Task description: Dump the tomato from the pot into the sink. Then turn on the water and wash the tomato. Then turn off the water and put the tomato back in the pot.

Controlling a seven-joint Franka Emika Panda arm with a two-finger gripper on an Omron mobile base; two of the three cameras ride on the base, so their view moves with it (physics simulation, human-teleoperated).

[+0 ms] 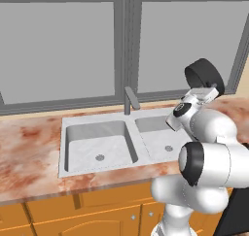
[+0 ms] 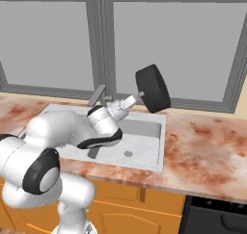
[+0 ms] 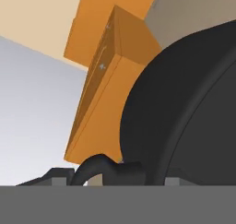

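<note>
The tool (image 2: pixel 136 97) is clamped on the pot (image 2: pixel 153 89), gripping it by a handle at its edge, and the arm has it lifted up in the air over the right basin of the sink (image 1: pixel 68 133). The pot is tipped hard onto its side, so from the right base camera it looks like a fat black disc standing on edge in front of the window (image 2: pixel 169 40). In the left base camera the same pot (image 1: pixel 204 75) sits up above the wrist, well clear of the desk (image 1: pixel 29 147).

From the hand camera the pot (image 3: pixel 184 112) is a big dark curve right up against the lens, with its looped handle (image 3: pixel 99 165) at the bottom near the fingertips. Behind it there's an orange wall cabinet (image 3: pixel 106 80), all tilted because the hand is rolled over.

Both basins look bare apart from a round drain in each, and the grey faucet (image 1: pixel 129 100) stands at the back between them. Can't spot the tomato anywhere, so no idea if it's in the pot or not.

The marbled orange desk runs either side of the sink, with wooden cupboards (image 1: pixel 97 215) below.
</note>
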